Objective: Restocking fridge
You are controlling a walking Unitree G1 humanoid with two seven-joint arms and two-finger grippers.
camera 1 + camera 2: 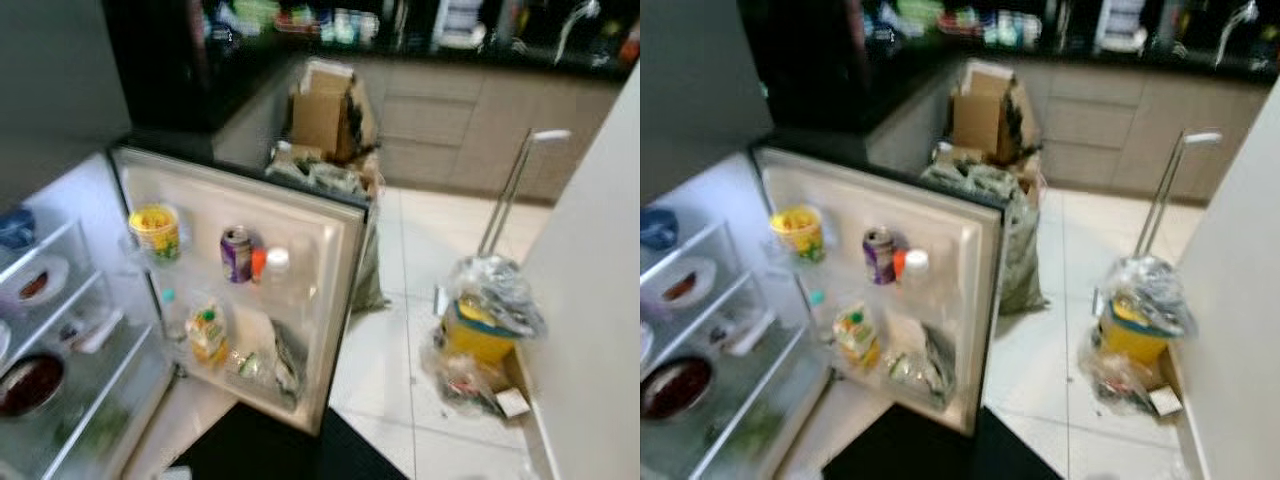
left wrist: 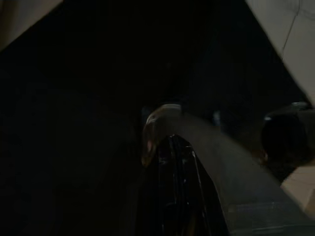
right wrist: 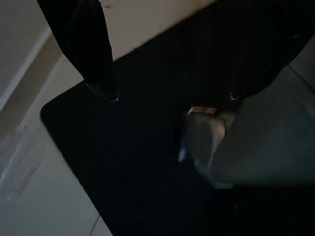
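Note:
The fridge stands open at the left, its door (image 1: 335, 270) swung toward me. The door racks hold a yellow tub (image 1: 155, 230), a purple can (image 1: 236, 254), a white-capped bottle (image 1: 276, 262) and a yellow juice bottle (image 1: 207, 335). The inner shelves carry a dark bowl (image 1: 30, 385), a white plate (image 1: 38, 283) and a blue bowl (image 1: 14, 228). My right gripper (image 3: 170, 96) hangs open over the black mat (image 3: 123, 162), with nothing between its fingers. In the left wrist view, my left gripper (image 2: 172, 196) is a dark shape in shade.
A black mat (image 1: 280, 450) lies on the tiles below the door. Behind the door stand a cardboard box (image 1: 325, 115) and a stuffed green bag (image 1: 1015, 240). At the right are a yellow bucket wrapped in plastic bags (image 1: 482, 325), a trolley handle (image 1: 510, 190) and a white wall (image 1: 600, 300).

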